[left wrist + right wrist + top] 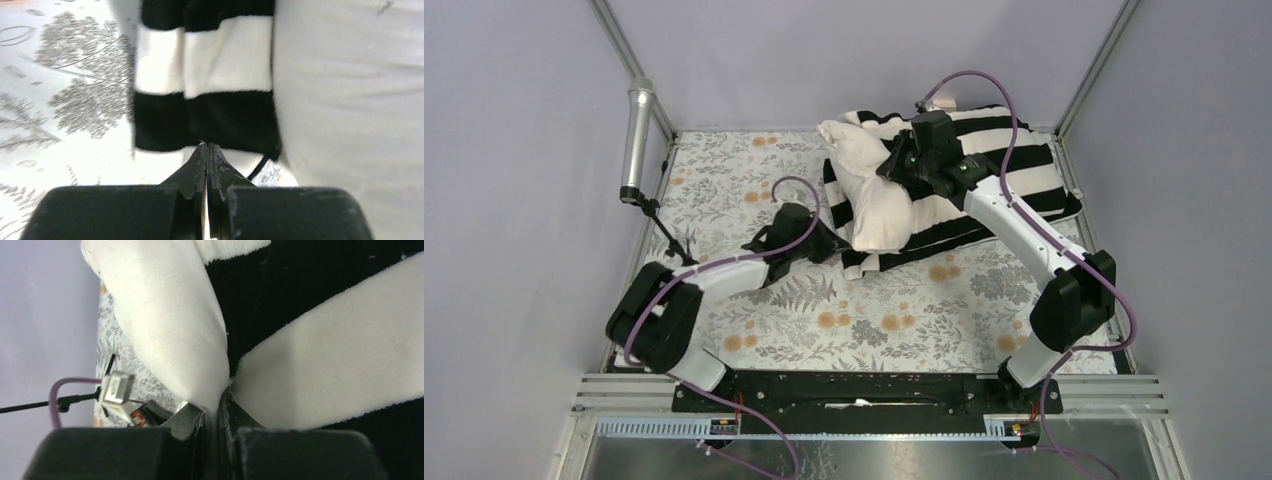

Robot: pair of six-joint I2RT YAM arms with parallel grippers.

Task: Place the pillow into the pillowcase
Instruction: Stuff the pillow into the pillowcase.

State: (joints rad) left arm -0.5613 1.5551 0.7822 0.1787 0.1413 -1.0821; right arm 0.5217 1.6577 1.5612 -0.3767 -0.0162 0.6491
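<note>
The pillow [869, 190] lies at the far middle of the table, a plump cream mass across the left end of the pillowcase [1024, 160]. Nearly all of it that I can see is bare, outside the stripes. Striped cloth shows along its far side, its left side and under its near end. Whether any of it is tucked inside the sleeve beneath my right arm, I cannot tell. The pillowcase spreads flat to the right from there, reaching the table's far right corner.

My right gripper [220, 405] is clenched on a fold of the pillow near its upper part. In the right wrist view the smooth cream fabric narrows down into my closed fingers, and a white stripe of the pillowcase touches them just to the right.

My left gripper [206, 147] is clenched too, its fingers pressed flat together. Their tips meet the near left edge of the pillowcase at the rim of a black stripe, with the pillow just to the right of it. Whether any cloth is caught between them, I cannot tell.

All of this rests on a floral cover [874, 310]. A grey cylinder on a thin black stand [637, 130] rises at the table's left edge, well apart from the bedding.
</note>
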